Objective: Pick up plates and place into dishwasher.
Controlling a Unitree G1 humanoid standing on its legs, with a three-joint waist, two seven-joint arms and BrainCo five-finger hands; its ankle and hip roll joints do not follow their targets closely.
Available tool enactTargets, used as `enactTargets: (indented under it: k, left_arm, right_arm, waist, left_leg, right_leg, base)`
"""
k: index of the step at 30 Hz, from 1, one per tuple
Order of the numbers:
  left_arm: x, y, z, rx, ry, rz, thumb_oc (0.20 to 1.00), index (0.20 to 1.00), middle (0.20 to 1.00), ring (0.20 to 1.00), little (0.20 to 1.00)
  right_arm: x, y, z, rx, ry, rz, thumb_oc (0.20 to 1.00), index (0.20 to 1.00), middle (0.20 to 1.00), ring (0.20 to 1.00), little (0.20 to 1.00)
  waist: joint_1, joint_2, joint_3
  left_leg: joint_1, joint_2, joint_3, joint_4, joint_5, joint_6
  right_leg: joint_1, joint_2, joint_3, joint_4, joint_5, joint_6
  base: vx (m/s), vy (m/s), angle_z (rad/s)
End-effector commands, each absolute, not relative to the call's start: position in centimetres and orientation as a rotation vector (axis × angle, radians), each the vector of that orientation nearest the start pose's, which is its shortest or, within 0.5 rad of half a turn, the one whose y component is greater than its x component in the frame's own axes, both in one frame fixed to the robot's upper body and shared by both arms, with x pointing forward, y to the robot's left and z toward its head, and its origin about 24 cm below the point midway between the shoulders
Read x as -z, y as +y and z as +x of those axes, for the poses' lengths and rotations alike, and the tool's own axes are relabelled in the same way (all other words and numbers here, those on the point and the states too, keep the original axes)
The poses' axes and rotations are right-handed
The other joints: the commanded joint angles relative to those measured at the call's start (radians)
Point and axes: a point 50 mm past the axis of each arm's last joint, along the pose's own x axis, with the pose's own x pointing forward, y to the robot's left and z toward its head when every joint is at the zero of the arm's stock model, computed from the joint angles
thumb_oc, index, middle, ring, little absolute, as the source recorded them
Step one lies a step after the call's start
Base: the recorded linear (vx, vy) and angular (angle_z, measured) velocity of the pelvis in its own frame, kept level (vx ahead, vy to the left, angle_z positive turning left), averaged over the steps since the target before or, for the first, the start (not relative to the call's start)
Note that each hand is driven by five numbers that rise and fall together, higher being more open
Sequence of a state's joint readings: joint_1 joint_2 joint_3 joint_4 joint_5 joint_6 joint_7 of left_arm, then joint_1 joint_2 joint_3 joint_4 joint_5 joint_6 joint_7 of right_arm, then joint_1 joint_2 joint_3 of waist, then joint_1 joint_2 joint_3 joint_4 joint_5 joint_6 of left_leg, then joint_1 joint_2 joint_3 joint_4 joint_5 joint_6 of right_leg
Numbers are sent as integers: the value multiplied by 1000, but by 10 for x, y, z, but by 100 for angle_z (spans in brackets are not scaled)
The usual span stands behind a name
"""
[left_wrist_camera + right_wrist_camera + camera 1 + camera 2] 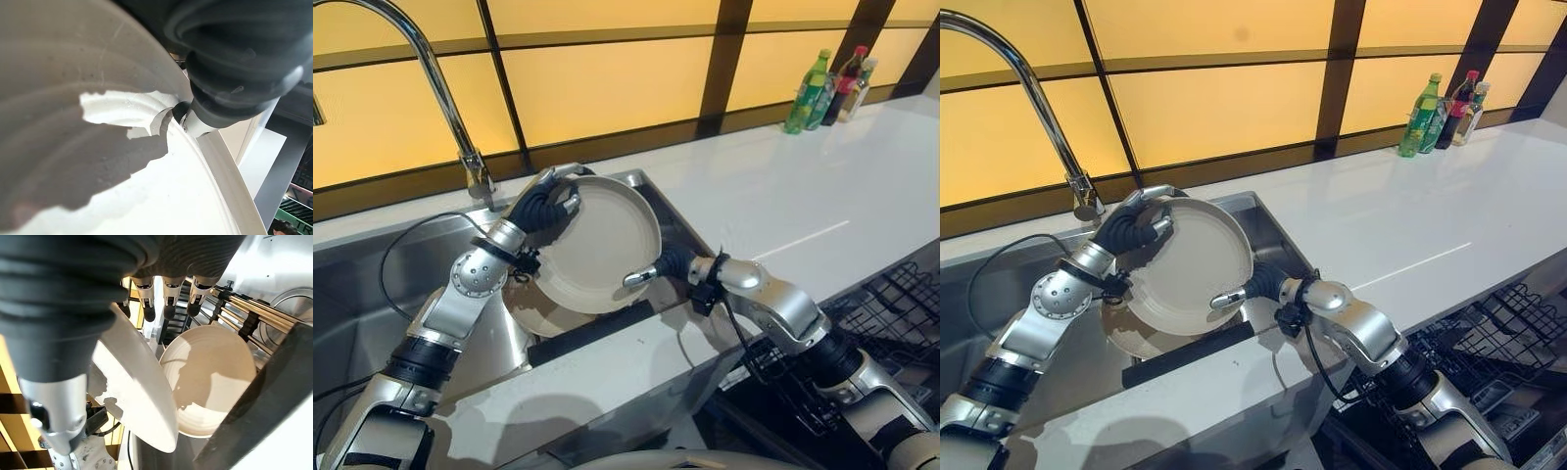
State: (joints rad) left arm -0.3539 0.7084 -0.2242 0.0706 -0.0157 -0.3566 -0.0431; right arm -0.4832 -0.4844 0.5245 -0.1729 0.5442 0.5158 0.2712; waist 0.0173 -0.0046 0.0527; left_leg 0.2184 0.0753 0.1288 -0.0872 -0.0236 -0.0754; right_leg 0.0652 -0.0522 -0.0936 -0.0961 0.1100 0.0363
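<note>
A cream plate (602, 245) is held tilted on edge over the sink (372, 284). My left hand (546, 204) has its fingers curled over the plate's upper left rim. My right hand (668, 262) is open around the lower right rim, thumb (54, 421) before the front face and fingers (146, 301) behind the plate (139, 387). A second cream plate (543, 315) lies flat in the sink below; it is also seen in the right wrist view (210, 382). In the left wrist view the held plate's face (161, 196) lies right against my left hand (234, 58).
A tall curved faucet (440, 88) rises behind the sink at the left. A dark bar (592, 333) crosses the sink's front edge. The white counter (803, 196) runs right to several bottles (813, 93). The black dishwasher rack (891, 304) stands open at lower right.
</note>
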Motion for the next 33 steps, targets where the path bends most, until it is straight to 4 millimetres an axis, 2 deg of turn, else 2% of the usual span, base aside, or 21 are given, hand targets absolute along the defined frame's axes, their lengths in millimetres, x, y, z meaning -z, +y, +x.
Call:
enactTargets:
  k: [1, 10, 12, 13, 33]
  left_arm:
    - [-192, 159, 303, 408, -704, 623, 200, 200, 200, 200, 200]
    - [-191, 147, 303, 438, -702, 578, 200, 200, 200, 200, 200]
    - [-190, 145, 302, 442, -698, 572, 200, 200, 200, 200, 200]
    - [-190, 145, 301, 442, -696, 567, 200, 200, 200, 200, 200]
    - [-188, 144, 303, 427, -668, 496, 200, 200, 200, 200, 200]
  right_arm:
    - [-139, -39, 282, -1006, 90, -150, 1000, 1000, 1000, 1000, 1000]
    - [-137, -23, 282, -977, 117, -62, 1000, 1000, 1000, 1000, 1000]
    - [-138, -23, 282, -949, 112, -33, 438, 438, 438, 438, 438]
    - [-139, -23, 283, -932, 106, -19, 200, 200, 200, 200, 200]
    - [-157, -26, 283, -914, 28, 89, 200, 200, 200, 200, 200]
  waist:
    - [12, -23, -53]
    - [23, -24, -53]
    - [24, -23, -54]
    - [24, -23, -54]
    - [18, -22, -60]
  left_leg:
    - [-102, -1, -65, 0, 46, -1]
    - [-99, -5, -71, 0, 42, 2]
    - [-97, -4, -69, 0, 41, 2]
    - [-97, -4, -68, 0, 41, 3]
    - [-95, -14, -80, 0, 35, 11]
  right_leg:
    - [68, -83, -70, 23, -78, 75]
    - [74, -85, -77, 22, -80, 75]
    - [76, -87, -79, 22, -80, 76]
    - [76, -87, -80, 21, -79, 76]
    - [75, -82, -62, 23, -82, 74]
  base:
    - [0, 0, 0]
    - [0, 0, 0]
    - [0, 0, 0]
    - [0, 0, 0]
    - [-1, 1, 0]
